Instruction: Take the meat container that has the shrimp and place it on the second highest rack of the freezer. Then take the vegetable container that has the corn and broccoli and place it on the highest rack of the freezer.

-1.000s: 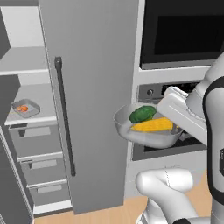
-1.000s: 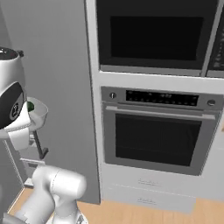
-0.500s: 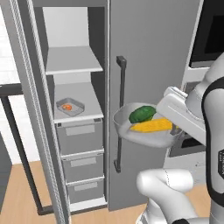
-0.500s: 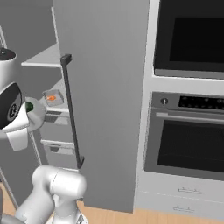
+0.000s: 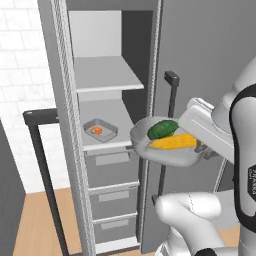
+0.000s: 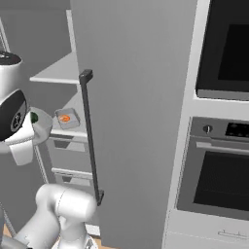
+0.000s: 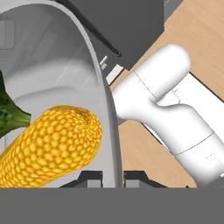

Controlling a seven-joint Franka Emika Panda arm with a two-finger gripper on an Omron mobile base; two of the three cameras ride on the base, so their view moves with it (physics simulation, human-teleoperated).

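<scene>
The freezer (image 5: 107, 80) stands open with pale shelves. On its lower shelf lies the meat container (image 5: 100, 131) (image 6: 67, 118), a shallow grey tray with the orange shrimp (image 5: 98, 131) (image 6: 65, 118) inside. My gripper (image 5: 202, 148) (image 7: 113, 178) is shut on the rim of the vegetable container (image 5: 167, 150) (image 7: 105, 100) (image 6: 43, 124), held in the air just right of that shelf, in front of the opening. The yellow corn (image 5: 172, 142) (image 7: 48, 146) and the green broccoli (image 5: 162, 129) (image 7: 8, 113) lie in it. The upper shelf is bare.
Grey drawers (image 5: 110, 167) sit below the shelves. A closed grey door with a dark bar handle (image 5: 170, 100) (image 6: 90, 136) stands right of the opening. The freezer's open door edge and a dark bar (image 5: 45, 150) are at the left. The oven (image 6: 223, 170) is far right.
The whole picture has shifted as the base drove, so the open freezer shelves now lie straight ahead. The dish stays in my gripper, now close to the shelf with the shrimp tray.
</scene>
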